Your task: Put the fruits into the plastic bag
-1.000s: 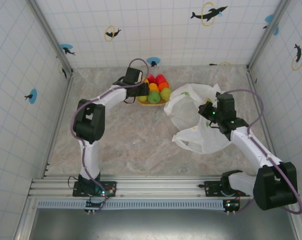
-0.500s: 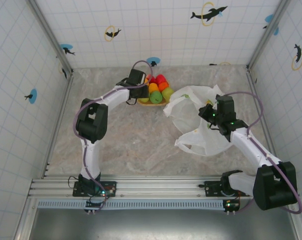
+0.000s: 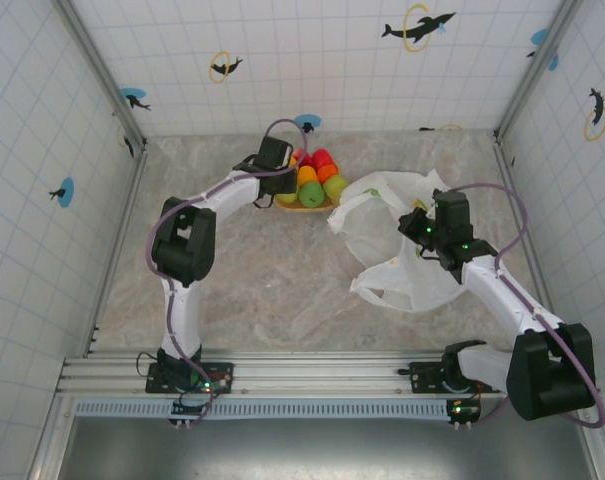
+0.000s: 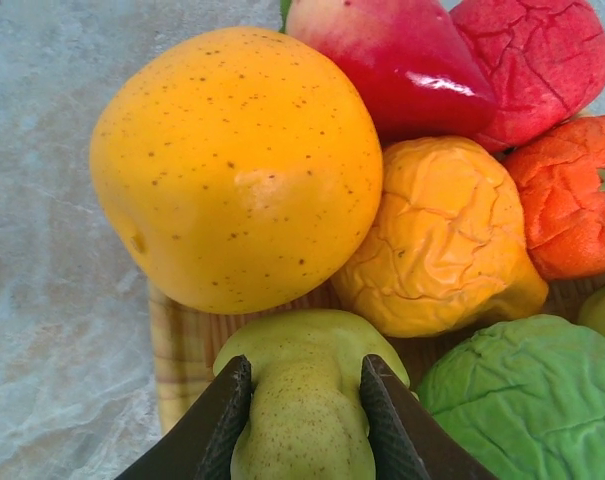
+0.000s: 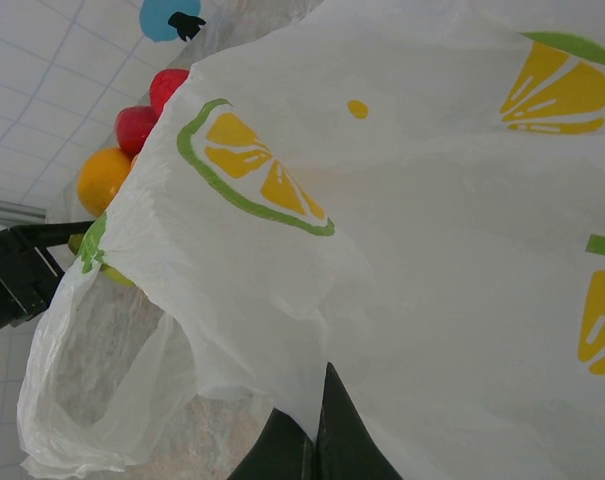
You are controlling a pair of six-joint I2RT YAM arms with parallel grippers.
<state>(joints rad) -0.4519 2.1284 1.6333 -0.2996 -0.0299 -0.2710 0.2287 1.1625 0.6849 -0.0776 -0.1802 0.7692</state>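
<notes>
Left claw (image 4: 304,375) pinches the glossy yellow-green toy pear (image 4: 302,440) on the round tan wooden plate (image 4: 182,340), among the fruits (image 4: 232,170); it looks hard, light and slick, so grip across its waist; right claw (image 5: 314,430) nips the flimsy translucent lemon-printed plastic bag (image 5: 432,250) nearby.

Bright, even light from above fills your top view; the arms (image 3: 222,192) cast only faint, soft shadows on the table (image 3: 282,270). In your left wrist view the yellow fruit (image 4: 237,165) is crisp, the red fruit (image 4: 382,55) carries a white glare streak, and the pear (image 4: 302,420) at the bottom edge is softer. In your right wrist view the plastic bag (image 5: 432,250) looks washed out; the tiles (image 5: 42,60) behind blur.
</notes>
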